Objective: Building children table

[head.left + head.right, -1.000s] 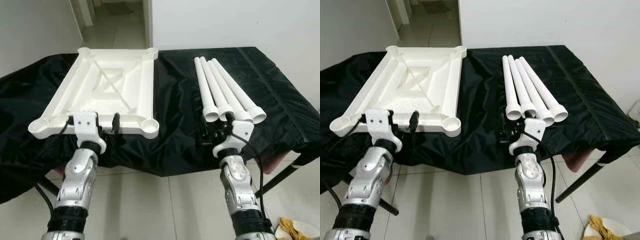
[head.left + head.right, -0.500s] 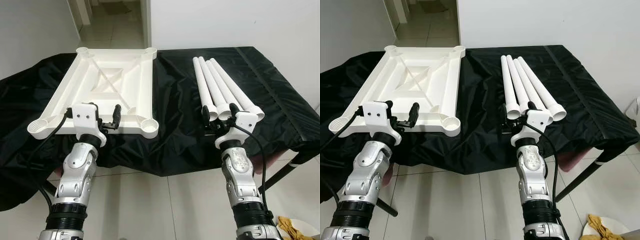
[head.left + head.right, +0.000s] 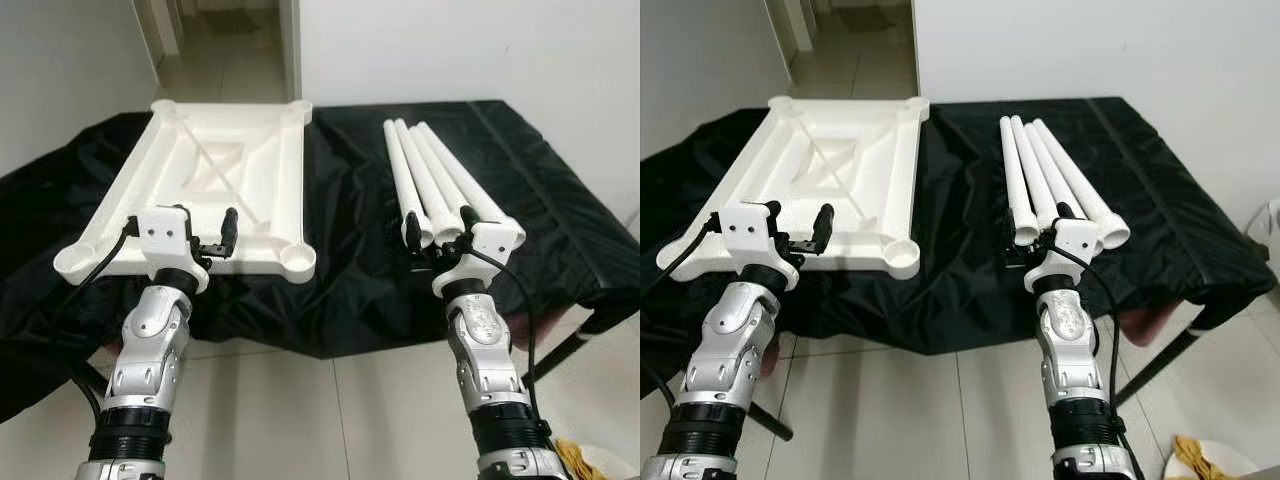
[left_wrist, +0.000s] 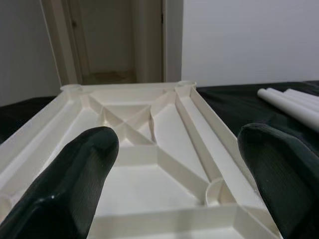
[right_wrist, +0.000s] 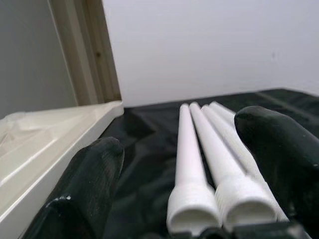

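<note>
White ribbed plastic tabletop panel (image 3: 215,190) lies underside-up at the black-draped table's (image 3: 350,260) near-left edge, just beyond the left gripper (image 3: 215,240), fingers spread wide. Four white plastic leg tubes (image 3: 435,180) lie before the right gripper (image 3: 435,228), likewise wide; both forearms reach forward.

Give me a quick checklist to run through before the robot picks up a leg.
1. White plastic tabletop lies underside up, corner sockets exposed: ok.
2. Four white plastic leg tubes lie together on the black cloth: ok.
3. Right tool open at the tubes' near ends, nothing gripped: ok.
4. Left tool open at the tabletop's near edge: ok.
5. Tubes' threads undamaged: cannot tell.
</note>
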Controlling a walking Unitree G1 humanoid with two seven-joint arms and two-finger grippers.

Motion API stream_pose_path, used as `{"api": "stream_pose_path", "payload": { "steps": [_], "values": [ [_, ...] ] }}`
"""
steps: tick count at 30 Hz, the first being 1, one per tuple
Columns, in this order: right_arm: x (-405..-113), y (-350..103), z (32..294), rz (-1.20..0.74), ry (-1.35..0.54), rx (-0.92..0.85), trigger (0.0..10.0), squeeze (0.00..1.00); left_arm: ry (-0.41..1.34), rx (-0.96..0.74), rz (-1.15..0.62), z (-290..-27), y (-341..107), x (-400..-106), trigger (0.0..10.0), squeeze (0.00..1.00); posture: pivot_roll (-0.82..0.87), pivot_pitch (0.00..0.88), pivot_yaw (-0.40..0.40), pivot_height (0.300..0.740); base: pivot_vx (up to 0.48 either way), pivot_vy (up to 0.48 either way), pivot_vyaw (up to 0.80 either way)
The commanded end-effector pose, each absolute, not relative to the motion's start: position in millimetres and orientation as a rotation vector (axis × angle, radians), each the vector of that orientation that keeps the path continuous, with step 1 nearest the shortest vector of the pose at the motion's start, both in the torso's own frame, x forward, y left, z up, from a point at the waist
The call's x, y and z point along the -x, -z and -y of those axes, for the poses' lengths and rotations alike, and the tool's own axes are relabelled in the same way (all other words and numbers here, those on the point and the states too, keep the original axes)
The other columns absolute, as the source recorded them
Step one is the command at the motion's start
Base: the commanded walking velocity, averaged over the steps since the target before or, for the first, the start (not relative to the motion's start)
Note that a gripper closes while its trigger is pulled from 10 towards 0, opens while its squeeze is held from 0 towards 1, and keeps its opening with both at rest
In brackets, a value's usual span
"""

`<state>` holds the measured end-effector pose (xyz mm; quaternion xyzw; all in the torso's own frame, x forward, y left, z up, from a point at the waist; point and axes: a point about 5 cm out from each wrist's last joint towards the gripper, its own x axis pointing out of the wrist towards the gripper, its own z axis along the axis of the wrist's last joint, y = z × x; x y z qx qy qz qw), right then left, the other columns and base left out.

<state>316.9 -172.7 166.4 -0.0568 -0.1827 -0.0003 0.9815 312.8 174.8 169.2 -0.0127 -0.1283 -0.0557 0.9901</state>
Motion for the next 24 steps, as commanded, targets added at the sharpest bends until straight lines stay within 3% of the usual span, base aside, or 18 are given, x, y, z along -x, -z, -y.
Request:
{"api": "stream_pose_path", "payload": {
  "steps": [1,16,24],
  "values": [
    [-319,-166,170,0.366,-0.007,0.104,10.0,0.00,0.125,0.024,0.279,-176,-174,-313,10.0,0.00,-0.03,0.000,0.022,0.740,0.304,0.000,0.00],
    [-322,-168,171,0.369,-0.008,0.107,10.0,0.00,0.127,0.021,0.285,-176,-175,-314,10.0,0.00,-0.03,0.000,0.020,0.740,0.303,0.000,0.00],
    [-333,-173,172,0.319,-0.018,0.092,10.0,0.00,0.114,0.069,0.290,-177,-181,-315,10.0,0.00,-0.02,0.000,0.020,0.740,0.000,0.000,0.00]
  ]
}}
